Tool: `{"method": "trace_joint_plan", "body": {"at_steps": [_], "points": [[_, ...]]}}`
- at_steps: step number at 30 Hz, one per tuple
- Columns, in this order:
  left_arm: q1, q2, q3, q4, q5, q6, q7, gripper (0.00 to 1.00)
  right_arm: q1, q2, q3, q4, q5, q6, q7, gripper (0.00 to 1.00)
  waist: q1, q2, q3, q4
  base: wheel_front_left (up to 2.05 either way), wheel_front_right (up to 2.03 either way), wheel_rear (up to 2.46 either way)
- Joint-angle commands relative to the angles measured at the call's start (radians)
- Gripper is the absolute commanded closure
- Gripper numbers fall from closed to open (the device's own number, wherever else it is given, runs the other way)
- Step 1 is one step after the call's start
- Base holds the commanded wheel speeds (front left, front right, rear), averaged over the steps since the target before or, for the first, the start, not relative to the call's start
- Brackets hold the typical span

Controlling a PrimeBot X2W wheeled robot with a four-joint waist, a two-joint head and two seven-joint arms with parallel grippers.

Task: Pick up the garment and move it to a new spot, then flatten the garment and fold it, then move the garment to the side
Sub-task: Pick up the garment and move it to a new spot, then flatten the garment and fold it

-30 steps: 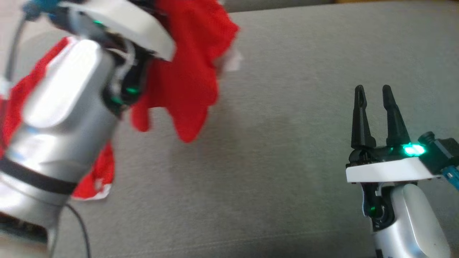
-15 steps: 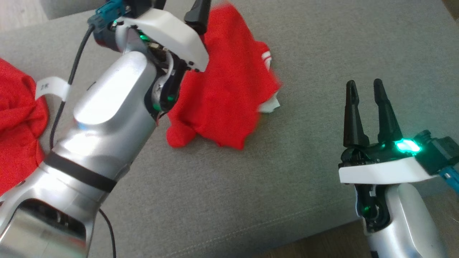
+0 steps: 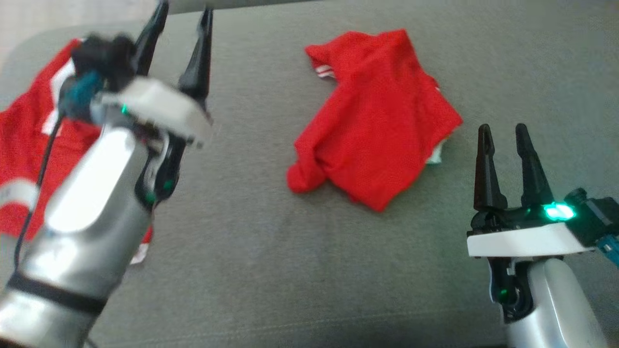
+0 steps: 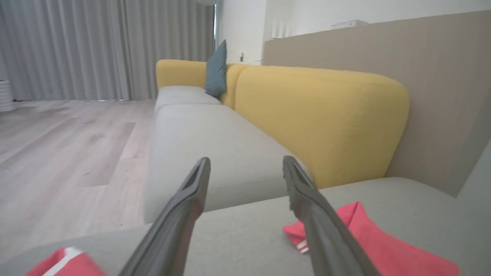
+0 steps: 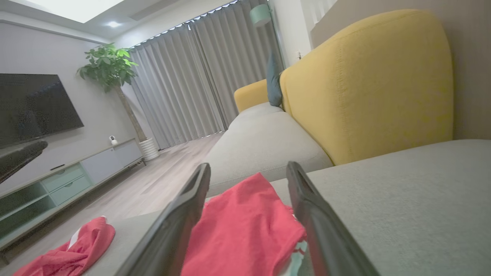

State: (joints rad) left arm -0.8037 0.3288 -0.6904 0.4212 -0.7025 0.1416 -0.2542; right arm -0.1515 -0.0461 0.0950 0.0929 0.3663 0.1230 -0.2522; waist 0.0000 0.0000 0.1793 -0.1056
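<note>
A crumpled red garment (image 3: 377, 125) with white trim lies on the grey cushion (image 3: 300, 270), right of centre in the head view. My left gripper (image 3: 184, 12) is open and empty, raised at the upper left, well apart from the garment. In the left wrist view its fingers (image 4: 184, 214) frame bare cushion, with the garment (image 4: 368, 241) to their right. My right gripper (image 3: 503, 130) stands open and empty just right of the garment's near corner. In the right wrist view the garment (image 5: 241, 230) lies beyond and between the open fingers (image 5: 180, 222).
A second red garment (image 3: 24, 145) with white stripes lies at the cushion's left end, partly behind my left forearm (image 3: 92, 203). Yellow sofa backs (image 4: 318, 115) and a grey seat (image 4: 207, 142) stand beyond. A TV cabinet (image 5: 65, 180) and a plant (image 5: 107, 65) are across the floor.
My left gripper has let go of the red garment, which now lies on the cushion, and has drawn away to the left, open. The head camera has shifted. The right gripper stays put.
</note>
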Motion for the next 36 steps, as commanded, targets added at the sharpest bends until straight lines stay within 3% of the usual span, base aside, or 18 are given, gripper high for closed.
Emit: {"method": "trace_joint_plan", "body": {"at_steps": [1,8,15,22,36], "points": [[0.004,0.047,0.056,-0.052,0.026,0.007,-0.007,0.0,-0.002,-0.004,0.016,-0.024,-0.009,0.008,-0.01,0.0,0.0,0.0,-0.042,0.054,0.0,0.0,0.0],[0.286,0.067,0.158,-0.197,0.114,0.046,-0.007,0.0,0.032,-0.004,-0.032,0.01,-0.032,0.008,-0.01,0.0,0.0,0.0,-0.108,0.134,0.0,0.0,0.0],[0.535,0.004,0.261,-0.303,0.2,0.058,-0.007,0.0,0.052,-0.004,-0.049,0.04,-0.045,0.008,-0.01,0.0,0.0,0.0,-0.141,0.162,0.0,0.0,0.0],[0.648,-0.083,0.332,-0.352,0.296,0.025,-0.008,0.0,0.053,-0.004,-0.049,0.065,-0.037,0.008,-0.01,0.0,0.0,0.0,-0.151,0.153,0.0,0.0,0.0],[0.672,-0.175,0.428,-0.352,0.403,-0.082,-0.008,0.0,0.013,-0.004,-0.081,0.122,-0.048,0.008,-0.01,0.0,0.0,0.0,-0.123,0.143,0.0,0.0,0.0]]}}
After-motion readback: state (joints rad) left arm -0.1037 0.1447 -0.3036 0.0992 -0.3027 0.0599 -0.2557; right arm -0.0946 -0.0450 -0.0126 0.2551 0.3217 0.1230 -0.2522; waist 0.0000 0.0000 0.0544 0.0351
